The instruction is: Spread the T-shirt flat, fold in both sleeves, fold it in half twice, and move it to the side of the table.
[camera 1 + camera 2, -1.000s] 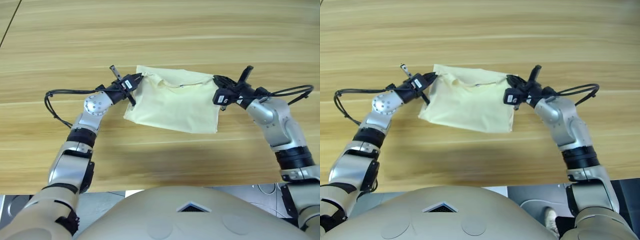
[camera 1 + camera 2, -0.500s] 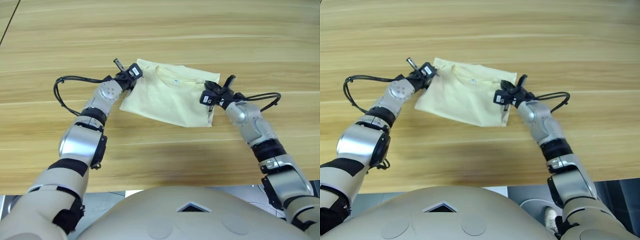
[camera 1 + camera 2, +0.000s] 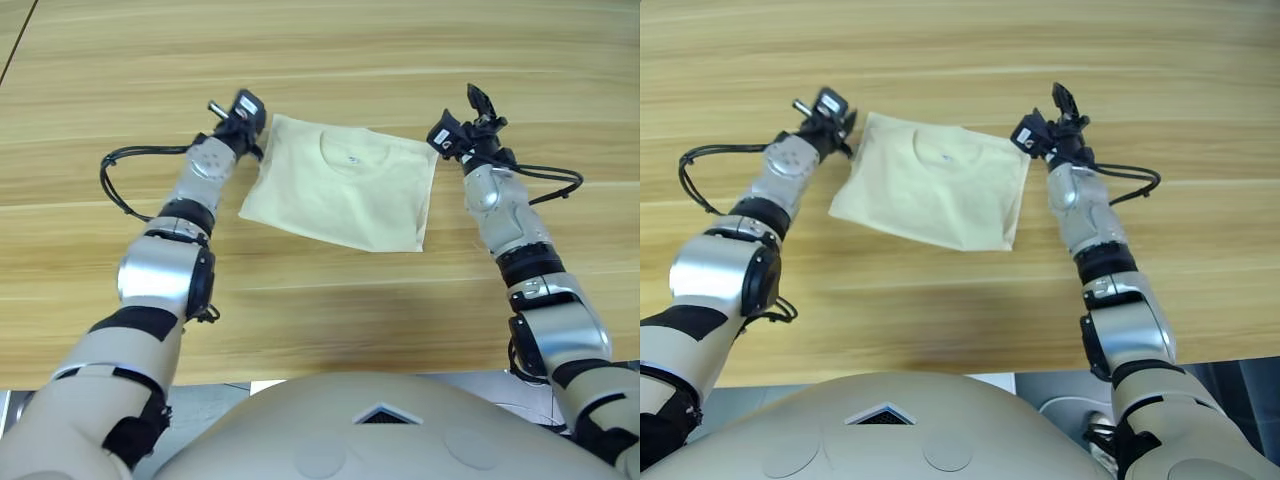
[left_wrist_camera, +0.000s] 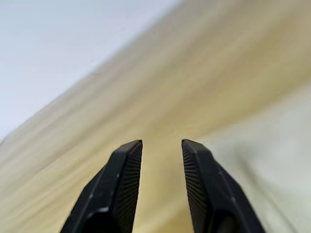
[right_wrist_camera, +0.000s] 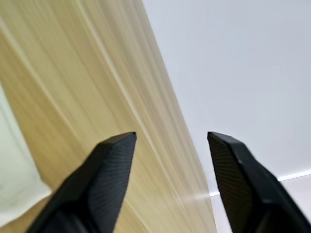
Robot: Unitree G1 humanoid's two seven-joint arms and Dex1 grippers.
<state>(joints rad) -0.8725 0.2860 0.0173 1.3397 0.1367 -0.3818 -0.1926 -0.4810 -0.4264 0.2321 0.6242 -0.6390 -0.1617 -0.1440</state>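
The pale yellow T-shirt [image 3: 345, 195] lies folded into a flat rectangle on the wooden table [image 3: 320, 50], collar side up and facing away from me. My left gripper [image 3: 235, 105] hovers just off the shirt's far left corner. Its fingers [image 4: 127, 165] stand a little apart with nothing between them, and the shirt's edge [image 4: 272, 160] shows beside them. My right gripper [image 3: 478, 102] is raised by the far right corner, open wide and empty, with its fingertips [image 5: 114, 160] pointing away over the table. A bit of the shirt [image 5: 14, 194] lies below it.
Black cable loops hang off both forearms, one at the left [image 3: 115, 185] and one at the right [image 3: 555, 185], resting on the table. Bare wood stretches all around the shirt, with the table's front edge [image 3: 300, 378] close to my body.
Both grippers pulled the shirt's near edge up and over toward the far side, then let go. They have risen off the far corners, and the shirt now lies flat.
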